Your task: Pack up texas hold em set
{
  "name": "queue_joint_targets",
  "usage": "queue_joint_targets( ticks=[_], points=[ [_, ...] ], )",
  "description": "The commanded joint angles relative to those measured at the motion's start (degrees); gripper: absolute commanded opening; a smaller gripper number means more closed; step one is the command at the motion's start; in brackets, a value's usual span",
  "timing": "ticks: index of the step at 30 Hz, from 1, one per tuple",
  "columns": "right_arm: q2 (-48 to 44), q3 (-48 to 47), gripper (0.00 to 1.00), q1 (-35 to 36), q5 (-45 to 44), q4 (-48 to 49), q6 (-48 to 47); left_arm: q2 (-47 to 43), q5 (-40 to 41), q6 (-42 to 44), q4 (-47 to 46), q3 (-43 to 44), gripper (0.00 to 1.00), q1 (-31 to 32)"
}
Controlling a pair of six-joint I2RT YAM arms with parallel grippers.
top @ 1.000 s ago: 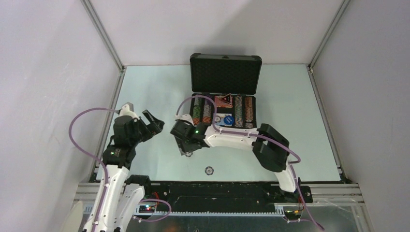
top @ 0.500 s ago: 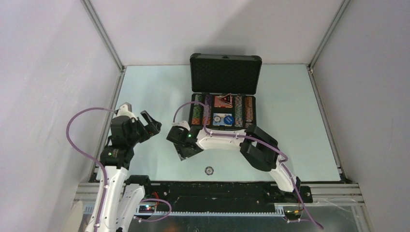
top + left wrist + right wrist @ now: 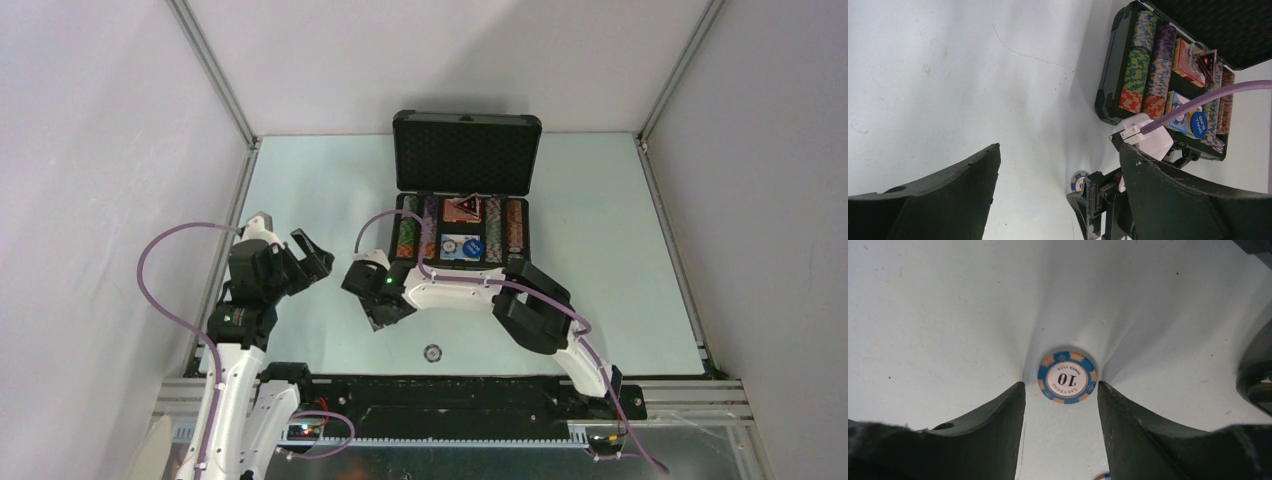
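My right gripper (image 3: 380,318) has dropped toward the table in the last second. It now hangs low over a loose 10 chip (image 3: 1066,377) on the table (image 3: 620,250), jaws partly apart, flanking the chip and gripping nothing. What may be a 2nd chip (image 3: 1103,476) peeks in at the wrist view's bottom edge. My left gripper (image 3: 313,256) waits wide and empty. The case stands open at the back, its rows filled; I judge the pick imminent.
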State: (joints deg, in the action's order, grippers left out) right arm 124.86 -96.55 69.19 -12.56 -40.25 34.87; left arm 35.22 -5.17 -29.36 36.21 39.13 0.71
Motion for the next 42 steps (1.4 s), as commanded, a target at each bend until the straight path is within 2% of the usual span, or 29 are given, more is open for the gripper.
queue_joint_targets(
  ticks=[1,18,36,42],
  points=[
    [2.6,-2.3,0.59,-0.2,0.3,-0.1,-0.7,0.0,-0.8,1.5,-0.9,1.0,0.93,-0.5],
    [1.4,-0.5,0.48,-0.5,-1.9,0.1,-0.5,0.4,-1.4,1.4,-1.4,0.8,0.93,-0.5],
    [-11.8,0.7,0.49,-4.8,-4.4,0.0,-3.4,0.6,-1.7,1.5,-1.4,0.8,0.93,-0.5],
    [-13.7,3.4,0.53,-5.8,-1.0,1.1,-3.7,0.7,-1.7,1.5,-1.5,0.8,0.94,-0.5]
  ],
)
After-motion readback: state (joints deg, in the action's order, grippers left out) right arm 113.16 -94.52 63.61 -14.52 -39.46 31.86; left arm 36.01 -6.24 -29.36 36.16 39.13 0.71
